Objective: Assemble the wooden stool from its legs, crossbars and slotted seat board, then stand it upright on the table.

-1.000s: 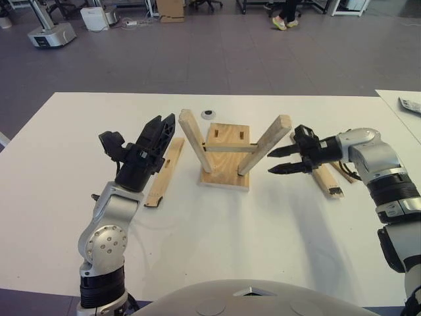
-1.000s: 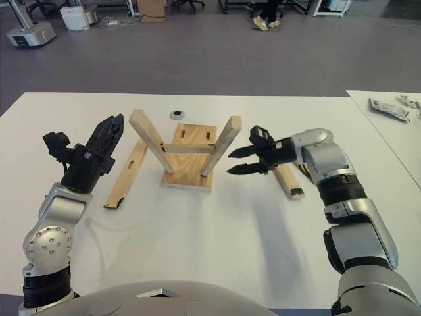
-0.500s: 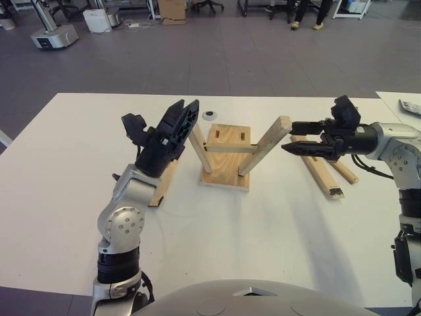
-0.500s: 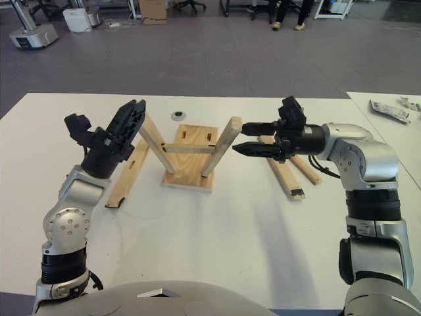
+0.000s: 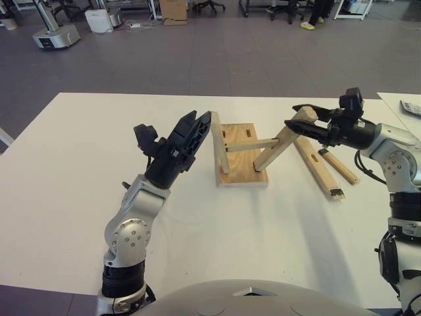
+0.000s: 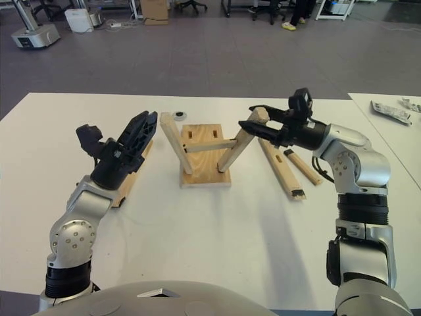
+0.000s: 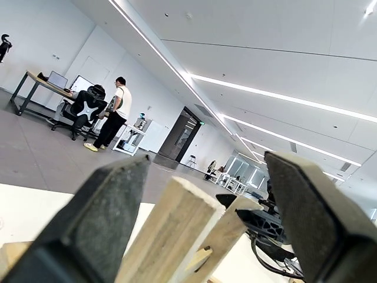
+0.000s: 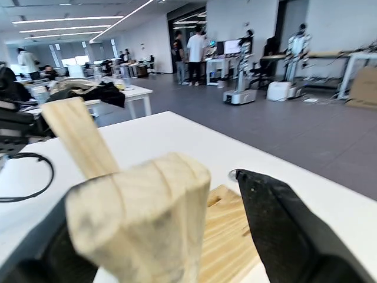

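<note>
The slotted seat board (image 5: 242,172) lies flat on the white table (image 5: 79,151). Two legs rise from it, joined by a crossbar (image 5: 253,144). The left leg (image 5: 219,141) stands nearly upright and the right leg (image 5: 283,141) leans out to the right. My left gripper (image 5: 200,122) is open, its fingertips just short of the left leg's top (image 7: 177,236). My right gripper (image 5: 293,116) is open around the right leg's top (image 8: 141,218), with a small gap to one finger (image 8: 277,230).
A long loose leg (image 5: 318,168) and a short crossbar (image 5: 339,166) lie right of the stool. Another loose leg (image 6: 128,174) lies under my left arm. A small black disc (image 6: 177,117) sits behind the board. A second table (image 5: 408,105) stands at the far right.
The half-built stool has slid right and its left leg stands more upright. My left gripper followed that leg's top. My right gripper rose from beside the right leg to straddle its top.
</note>
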{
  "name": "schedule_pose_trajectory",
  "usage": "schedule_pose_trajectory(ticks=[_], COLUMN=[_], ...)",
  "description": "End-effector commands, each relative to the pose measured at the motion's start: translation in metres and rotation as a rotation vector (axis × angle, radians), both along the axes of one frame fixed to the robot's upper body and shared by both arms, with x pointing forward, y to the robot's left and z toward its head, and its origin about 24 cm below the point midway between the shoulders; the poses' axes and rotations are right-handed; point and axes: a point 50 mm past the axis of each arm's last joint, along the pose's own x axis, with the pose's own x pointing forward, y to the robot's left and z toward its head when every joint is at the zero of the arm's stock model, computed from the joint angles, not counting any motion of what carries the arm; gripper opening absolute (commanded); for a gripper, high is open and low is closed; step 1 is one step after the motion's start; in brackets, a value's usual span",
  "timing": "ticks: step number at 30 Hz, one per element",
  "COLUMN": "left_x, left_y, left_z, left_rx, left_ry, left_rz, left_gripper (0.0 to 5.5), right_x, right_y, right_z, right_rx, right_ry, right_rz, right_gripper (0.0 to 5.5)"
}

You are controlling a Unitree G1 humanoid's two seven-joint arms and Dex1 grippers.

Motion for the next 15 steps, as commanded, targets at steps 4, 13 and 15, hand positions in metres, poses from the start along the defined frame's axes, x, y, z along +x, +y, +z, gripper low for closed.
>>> schedule_pose_trajectory(ticks=[4,13,15], left_x=[-0.004,0.01,0.011], left_y=[-0.002,0.013,0.014], left_z=[0.002,-0.007,-0.008], left_rx=[-0.022,-0.039,-0.022], left_ry=[0.013,0.18,0.201], left_rz=[0.006,0.249,0.272], left_gripper=[3.57,3.57,3.57], right_x=[0.014,-0.022,-0.025], right_y=[0.017,0.106,0.105], right_z=[0.077,0.022,0.001], right_rx=[0.108,-0.507,-0.635], right_ry=[-0.388,-0.761,-0.762], right_rz=[-0.212,-0.39,-0.454], right_gripper=[3.54,3.54,3.54])
